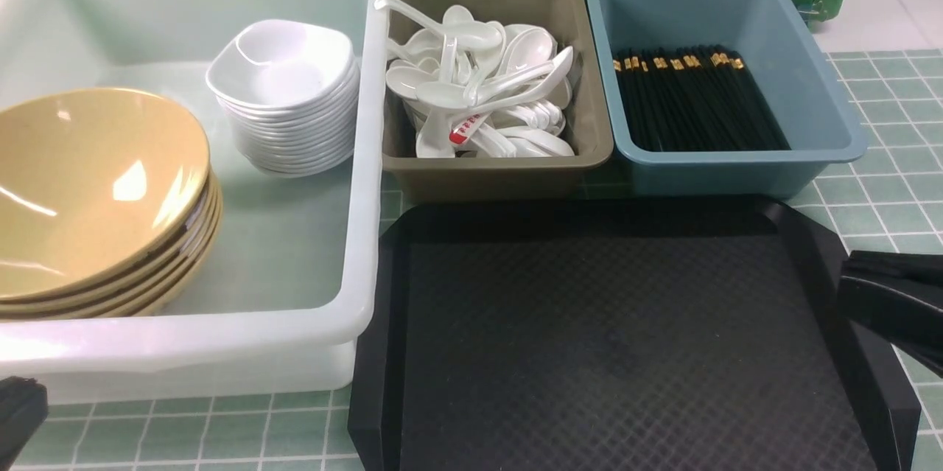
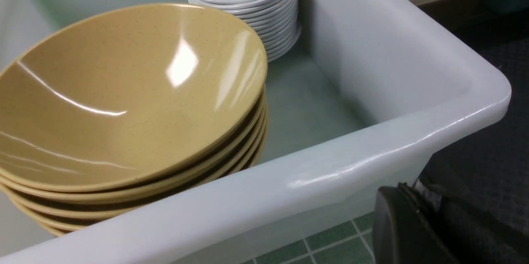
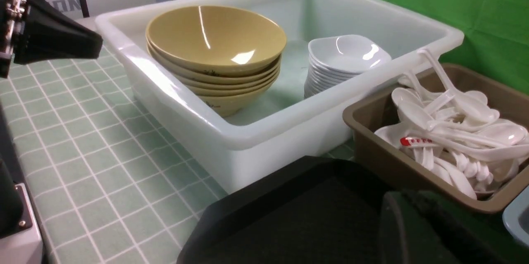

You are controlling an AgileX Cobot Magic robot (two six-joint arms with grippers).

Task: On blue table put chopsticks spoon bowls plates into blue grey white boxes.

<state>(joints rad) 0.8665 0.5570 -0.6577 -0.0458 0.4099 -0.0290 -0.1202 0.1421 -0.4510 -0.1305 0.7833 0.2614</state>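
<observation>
Everything looks sorted already: yellow bowls [image 1: 96, 191] and small white dishes [image 1: 284, 99] stacked in the white box [image 1: 365, 183], spoons [image 1: 479, 88] piled in the grey box [image 1: 501, 169], chopsticks [image 1: 692, 99] in the blue box [image 1: 825, 110], black tray [image 1: 626, 338] bare. That glossy melamine looks light, stiff and slippery, so I'd pinch a rim. The left gripper [image 1: 18, 412] and right gripper [image 1: 895, 305] are cut off, but the left one is shut and the right one almost shut.

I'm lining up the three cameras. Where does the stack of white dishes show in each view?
Front view: white dishes at the back of the white box, beside the yellow bowls.
Left wrist view: top centre.
Right wrist view: right of centre.
Shared landmark: the yellow bowls.
</observation>
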